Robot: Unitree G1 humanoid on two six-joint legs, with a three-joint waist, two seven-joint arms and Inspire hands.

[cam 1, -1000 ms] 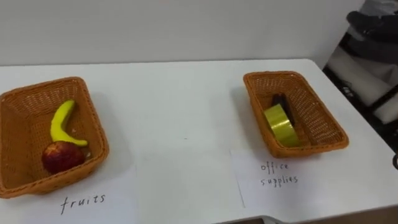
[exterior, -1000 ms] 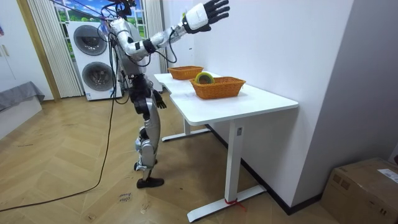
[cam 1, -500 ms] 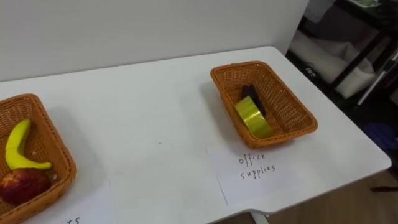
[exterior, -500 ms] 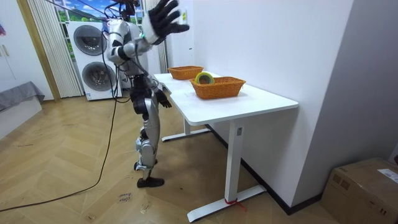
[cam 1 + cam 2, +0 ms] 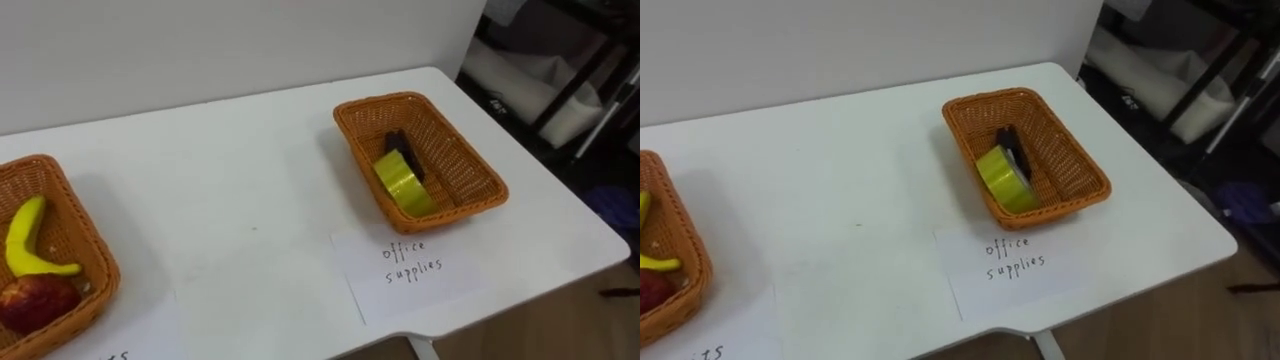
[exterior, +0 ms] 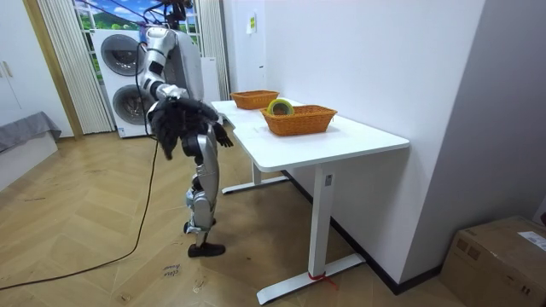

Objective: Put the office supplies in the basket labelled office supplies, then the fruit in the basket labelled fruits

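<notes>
Sorting looks done to me: banana and apple lie in the fruit basket, yellow tape and a dark item in the office basket. All sit above and well apart from my low-hanging right hand and left hand, which are both open. Next I'd only check for strays.

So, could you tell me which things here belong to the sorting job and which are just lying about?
Part of the job:
- banana and apple, in the fruit basket
- tape and a dark item, in the office basket
- office label

Just lying about:
- washing machines
- cardboard box
</notes>
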